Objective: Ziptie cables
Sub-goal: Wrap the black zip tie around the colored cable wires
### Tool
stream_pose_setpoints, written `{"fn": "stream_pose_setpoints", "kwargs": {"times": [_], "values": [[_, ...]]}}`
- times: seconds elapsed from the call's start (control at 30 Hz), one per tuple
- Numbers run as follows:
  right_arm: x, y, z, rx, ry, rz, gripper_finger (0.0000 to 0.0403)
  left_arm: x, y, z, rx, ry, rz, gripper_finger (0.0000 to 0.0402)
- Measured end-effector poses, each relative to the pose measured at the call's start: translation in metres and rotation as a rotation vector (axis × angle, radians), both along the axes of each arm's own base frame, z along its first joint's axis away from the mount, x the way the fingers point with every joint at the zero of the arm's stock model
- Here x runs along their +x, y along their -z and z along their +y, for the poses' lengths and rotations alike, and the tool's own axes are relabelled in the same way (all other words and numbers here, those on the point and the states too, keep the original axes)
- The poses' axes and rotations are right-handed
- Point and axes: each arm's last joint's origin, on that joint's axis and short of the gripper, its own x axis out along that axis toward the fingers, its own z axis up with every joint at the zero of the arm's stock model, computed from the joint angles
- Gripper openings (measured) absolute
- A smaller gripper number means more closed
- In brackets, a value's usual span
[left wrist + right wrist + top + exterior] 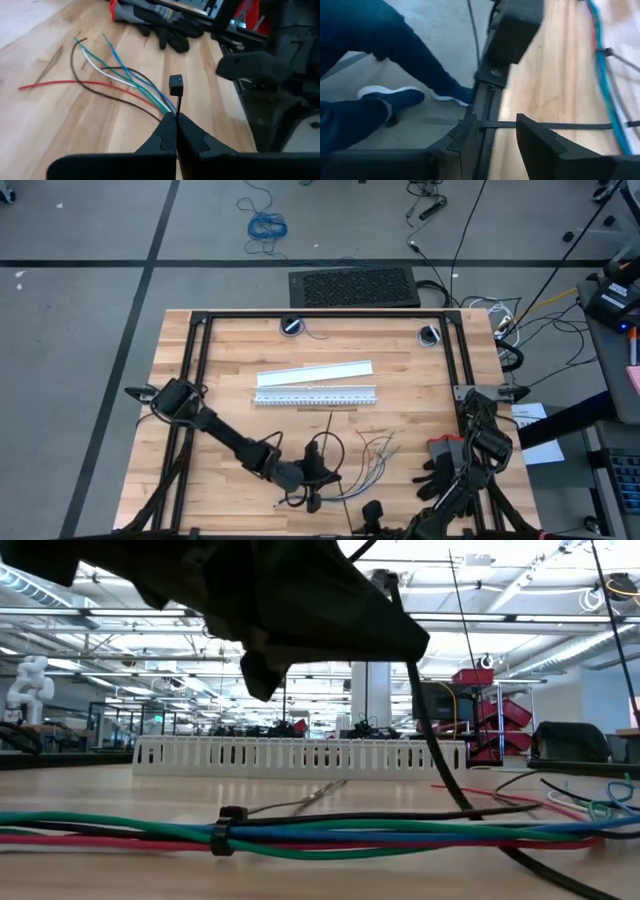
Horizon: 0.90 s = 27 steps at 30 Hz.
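Observation:
The cables [372, 458] lie near the table's near edge, thin blue, green, red and grey wires fanning out at their right end [120, 75]. In the low view a black ziptie [222, 831] girds the bundle [400, 832]. That ziptie's tail lies straight on the wood, toward the white strips. My left gripper [310, 480] [176, 119] is over the bundle's left part, shut on a ziptie. My right gripper [372, 512] [496, 125] is open at the near edge; a black strip [560, 125] crosses its gap, and I cannot tell whether it touches the fingers. My left gripper pinches a thin black ziptie strip [177, 106] between its two fingertips, just behind the ziptie's square head [175, 85]. The head stands clear beyond the fingertips, above the wires. The rest of the strip runs down by the bundle toward the near edge.
Two white strips [315, 385] lie across the table's middle, the slotted one [300, 755] standing behind the bundle. Black and grey gloves [440, 465] [160, 20] lie right of the wires. The black frame rail [482, 100] runs along the near edge. A person's legs and shoe [390, 95] are beyond it.

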Motion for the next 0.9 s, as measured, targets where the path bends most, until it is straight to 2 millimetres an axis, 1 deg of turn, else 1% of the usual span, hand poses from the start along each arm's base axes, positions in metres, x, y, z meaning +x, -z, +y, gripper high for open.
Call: {"fn": "stream_pose_setpoints", "kwargs": {"times": [0.17,0.3,0.4,0.57,0.63,0.77,0.9], "values": [[-0.001,-0.001,0.004,0.020,-0.049,0.008,0.0128,-0.001,0.000,-0.002,0.035,0.051,0.004,0.0000],[-0.011,-0.002,0.012,0.016,-0.093,0.008,0.0128,0.000,0.001,-0.002,0.033,0.135,0.015,0.0000],[-0.017,-0.003,0.016,0.002,-0.093,-0.015,0.0128,0.001,0.001,-0.001,0.031,0.140,0.016,0.0000],[-0.018,-0.003,0.017,-0.041,-0.090,-0.052,0.0128,0.002,0.001,0.001,0.033,0.138,0.015,0.0000],[-0.016,0.002,0.018,-0.061,-0.093,-0.078,0.0128,0.002,0.001,0.002,0.029,0.142,0.016,0.0000],[-0.013,0.020,0.017,-0.124,-0.100,-0.073,0.0128,0.003,0.001,0.003,0.022,0.153,0.016,0.0000],[-0.011,0.029,0.018,-0.124,-0.070,-0.101,0.0128,0.003,0.001,0.003,0.021,0.156,0.017,0.0000]]}}
